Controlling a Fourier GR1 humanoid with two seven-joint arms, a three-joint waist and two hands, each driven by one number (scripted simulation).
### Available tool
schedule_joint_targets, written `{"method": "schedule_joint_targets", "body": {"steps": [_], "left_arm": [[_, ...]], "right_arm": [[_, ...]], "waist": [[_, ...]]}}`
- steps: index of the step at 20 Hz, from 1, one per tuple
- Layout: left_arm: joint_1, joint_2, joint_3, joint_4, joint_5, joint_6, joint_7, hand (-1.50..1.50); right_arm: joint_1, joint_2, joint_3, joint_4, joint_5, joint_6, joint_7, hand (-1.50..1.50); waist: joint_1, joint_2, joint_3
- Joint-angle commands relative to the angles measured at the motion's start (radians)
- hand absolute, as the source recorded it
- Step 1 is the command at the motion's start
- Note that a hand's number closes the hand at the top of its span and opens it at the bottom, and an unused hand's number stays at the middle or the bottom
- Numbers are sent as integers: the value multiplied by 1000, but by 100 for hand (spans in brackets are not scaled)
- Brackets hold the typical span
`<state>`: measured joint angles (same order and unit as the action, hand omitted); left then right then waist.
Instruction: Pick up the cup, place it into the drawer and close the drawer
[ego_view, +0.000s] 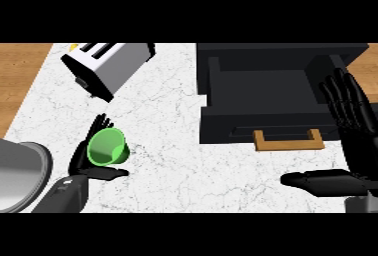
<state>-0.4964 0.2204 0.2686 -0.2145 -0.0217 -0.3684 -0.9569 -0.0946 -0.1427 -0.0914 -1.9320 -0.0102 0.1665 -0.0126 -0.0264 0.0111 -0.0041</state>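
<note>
I note left hand (90, 155) open beside the cup (108, 147), not yet lifted for transfer; drawer (258, 95) open to receive; right hand (347, 125) released.

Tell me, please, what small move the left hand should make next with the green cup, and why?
Probably close the fingers round the green cup before carrying it right, toward the open drawer. The left hand still seems open beside the cup, which is tilted with its mouth showing, and the drawer is pulled out. The right hand rests open beside the drawer.
</note>
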Motion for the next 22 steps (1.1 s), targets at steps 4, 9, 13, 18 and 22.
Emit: {"method": "schedule_joint_targets", "body": {"steps": [4,9,13,18,22], "left_arm": [[4,-23,-15,-13,10,-230,-103,150],[-13,-44,0,-33,51,-301,-72,150],[-12,-51,-8,-80,54,-295,-110,150],[27,-8,113,-95,155,-118,-141,150],[24,-32,132,-110,170,-68,-191,150]], "right_arm": [[-3,7,11,17,8,1,-7,-150],[-20,24,21,38,41,-26,-20,-150],[-13,-4,0,14,14,-2,5,-150],[42,-12,-37,-11,-30,20,-26,-150],[13,-32,-48,17,-27,30,-22,-150]], "waist": [[-3,2,-1],[5,1,0],[2,-2,0],[4,-3,1],[2,-2,1]]}}
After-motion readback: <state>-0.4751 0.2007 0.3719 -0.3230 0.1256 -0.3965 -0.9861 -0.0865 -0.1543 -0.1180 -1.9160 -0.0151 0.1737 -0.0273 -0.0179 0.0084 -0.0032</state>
